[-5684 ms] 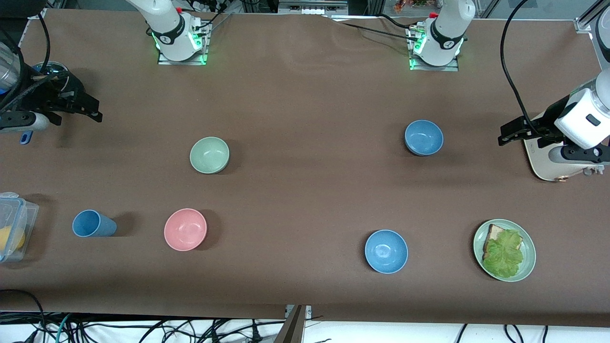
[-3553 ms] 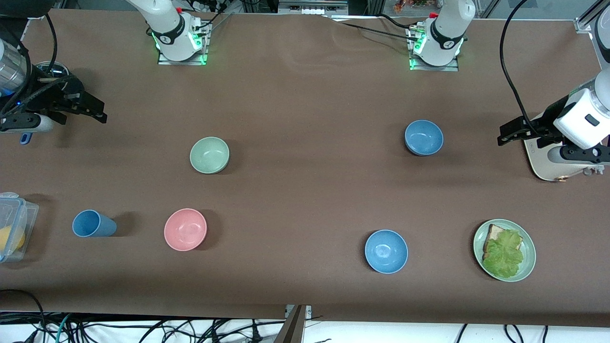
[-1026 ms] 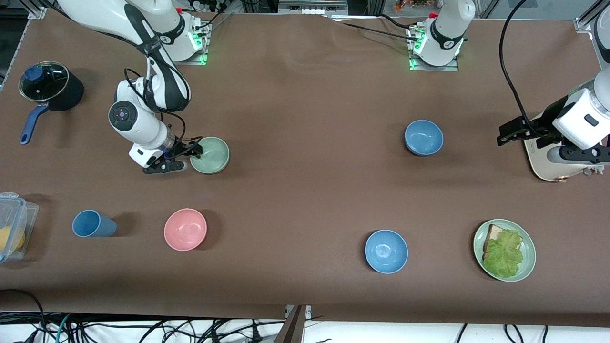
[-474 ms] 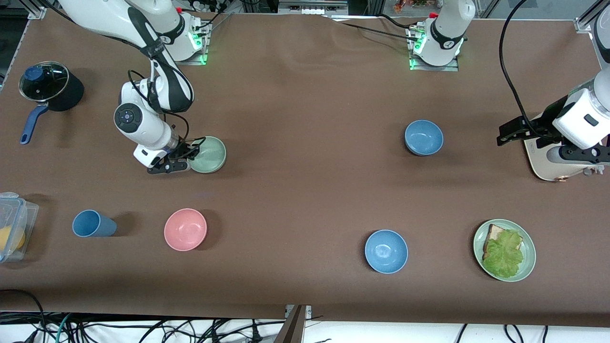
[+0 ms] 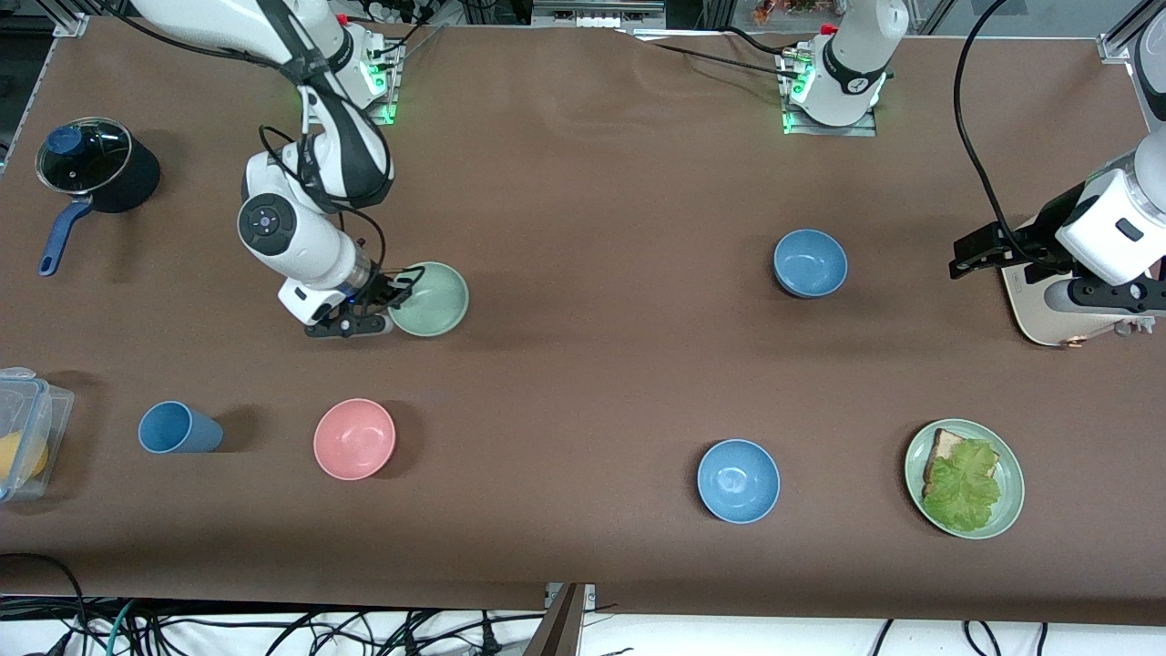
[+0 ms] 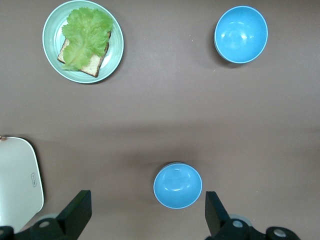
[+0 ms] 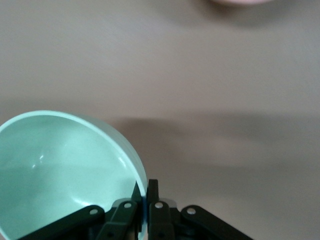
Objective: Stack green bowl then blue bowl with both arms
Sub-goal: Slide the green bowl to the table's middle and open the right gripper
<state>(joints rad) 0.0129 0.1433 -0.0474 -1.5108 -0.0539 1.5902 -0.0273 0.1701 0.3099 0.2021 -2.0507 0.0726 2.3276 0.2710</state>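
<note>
So far, in the front view, the right tool [image 5: 390, 293] is pinching the rim of the green bowl [image 5: 430, 299], which is jutting out from it toward the middle of the counter [image 5: 583, 364]; the pink bowl [image 5: 354, 438] is sitting nearer the camera than the tool, with nothing stacked on it yet. The left tool [image 5: 973, 258] is waiting, spread wide and empty, at its own end of the counter, and the blue bowl [image 5: 810, 262] is lying untouched a little toward the middle from it. In the left wrist view, that tool's fingers [image 6: 76, 215] are standing far apart with the blue bowl [image 6: 177, 185] showing on the counter between them. In the right wrist view, the fingers [image 7: 152, 206] are clamping the green bowl's [image 7: 60, 170] wall, one inside and one outside. Judging by this, only the first grasp is done; placing the green bowl and all of the blue bowl's move are remaining.
</note>
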